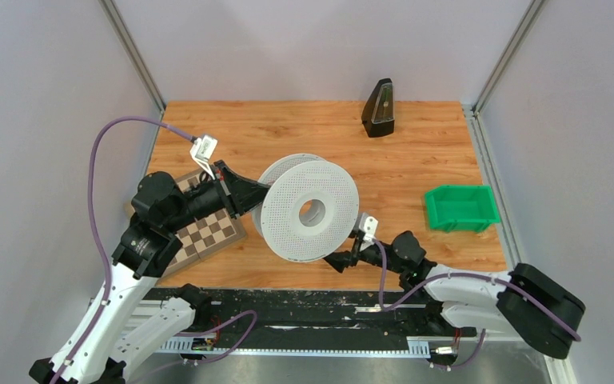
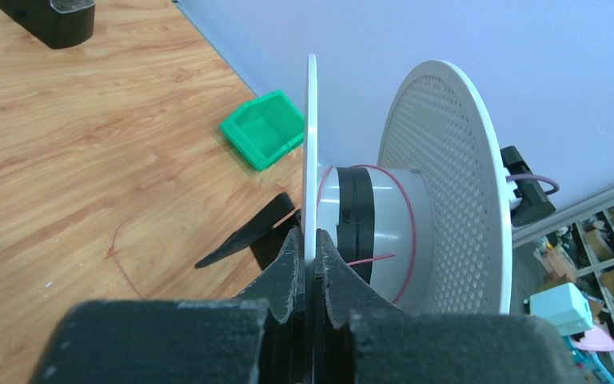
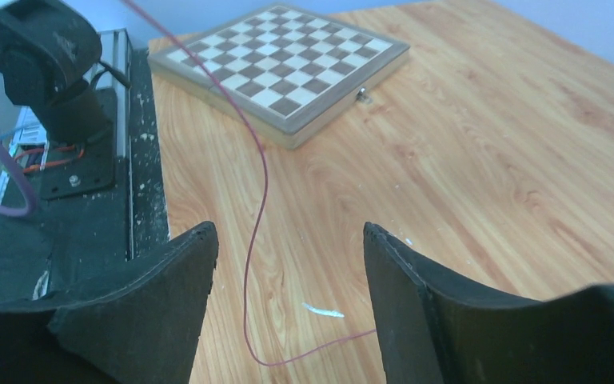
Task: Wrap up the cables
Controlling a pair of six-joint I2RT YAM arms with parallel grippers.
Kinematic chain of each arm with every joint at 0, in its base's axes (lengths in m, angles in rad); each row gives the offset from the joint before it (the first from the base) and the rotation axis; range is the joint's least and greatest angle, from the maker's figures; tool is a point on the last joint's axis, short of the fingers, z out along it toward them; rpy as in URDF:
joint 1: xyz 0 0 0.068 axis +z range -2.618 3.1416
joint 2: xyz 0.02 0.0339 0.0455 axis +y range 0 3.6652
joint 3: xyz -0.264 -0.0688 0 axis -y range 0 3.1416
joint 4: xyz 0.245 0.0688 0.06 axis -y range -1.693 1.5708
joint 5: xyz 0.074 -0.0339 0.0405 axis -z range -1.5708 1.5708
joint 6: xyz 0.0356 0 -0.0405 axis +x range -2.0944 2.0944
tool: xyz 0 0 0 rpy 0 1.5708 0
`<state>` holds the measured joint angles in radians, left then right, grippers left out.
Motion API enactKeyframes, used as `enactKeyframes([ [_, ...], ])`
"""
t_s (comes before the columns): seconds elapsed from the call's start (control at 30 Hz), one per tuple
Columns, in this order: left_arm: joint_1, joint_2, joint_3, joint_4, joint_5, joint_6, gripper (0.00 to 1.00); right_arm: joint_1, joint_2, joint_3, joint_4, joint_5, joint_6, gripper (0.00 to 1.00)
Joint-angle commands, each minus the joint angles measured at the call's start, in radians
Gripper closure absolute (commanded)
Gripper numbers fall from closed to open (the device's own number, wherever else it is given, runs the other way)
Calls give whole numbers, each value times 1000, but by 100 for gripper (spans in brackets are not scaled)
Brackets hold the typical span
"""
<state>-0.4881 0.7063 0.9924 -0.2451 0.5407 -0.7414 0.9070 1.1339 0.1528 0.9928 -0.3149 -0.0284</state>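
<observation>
A white perforated spool (image 1: 308,210) is held in the air over the middle of the table. My left gripper (image 2: 312,250) is shut on the rim of its near flange (image 2: 312,144). A thin red cable (image 2: 406,232) runs loosely round the grey hub, and one stretch trails on the wood (image 2: 120,260). My right gripper (image 1: 341,260) sits low by the spool's front right, open. In the right wrist view the cable (image 3: 252,240) lies on the table between the spread fingers (image 3: 184,272), curving toward the right one, held by neither.
A chessboard (image 1: 208,236) lies under the left arm, also seen as the chessboard (image 3: 288,56) ahead of the right gripper. A green bin (image 1: 460,206) sits at the right. A black wedge-shaped object (image 1: 379,108) stands at the back. White walls enclose the table.
</observation>
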Motion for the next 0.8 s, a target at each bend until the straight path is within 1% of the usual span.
enactKeyframes([
  [0.0,5,-12,69,112,-19,-48,100,14,151,106,191,-84,-7,31],
  [0.07,4,-11,77,105,-29,-44,100,38,229,141,201,-71,-2,33],
  [0.1,5,-11,81,104,-31,-40,100,51,266,150,217,-48,-1,36],
  [0.13,4,-11,83,100,-42,-39,100,64,298,152,237,-26,2,41],
  [0.17,4,-11,87,96,-53,-34,100,72,332,149,265,-13,12,50],
  [0.2,4,-12,88,85,-83,-31,100,81,361,142,295,0,22,61],
  [0.27,4,-16,89,63,-157,-19,100,109,403,116,363,42,70,79],
  [0.3,5,-21,85,51,-243,-29,100,130,421,101,390,68,80,85],
  [0.33,5,-22,83,30,-290,-55,100,156,431,90,409,102,87,89],
  [0.37,4,-26,75,22,-368,-67,100,189,437,84,414,151,89,93],
  [0.43,4,-29,58,14,-459,-90,100,274,432,93,385,268,86,99],
  [0.47,4,-29,46,16,-484,-96,100,314,419,103,357,325,86,100],
  [0.57,5,-21,24,31,-596,-90,100,416,373,152,188,449,77,100],
  [0.6,5,-18,23,27,-621,-81,100,449,354,178,115,493,71,100],
  [0.63,4,-10,26,9,-680,-73,100,480,335,205,35,540,64,100],
  [0.67,4,-7,36,0,-732,-49,100,507,318,241,-49,578,61,100],
  [0.77,3,13,55,-17,-792,55,100,563,270,354,-304,673,47,100],
])
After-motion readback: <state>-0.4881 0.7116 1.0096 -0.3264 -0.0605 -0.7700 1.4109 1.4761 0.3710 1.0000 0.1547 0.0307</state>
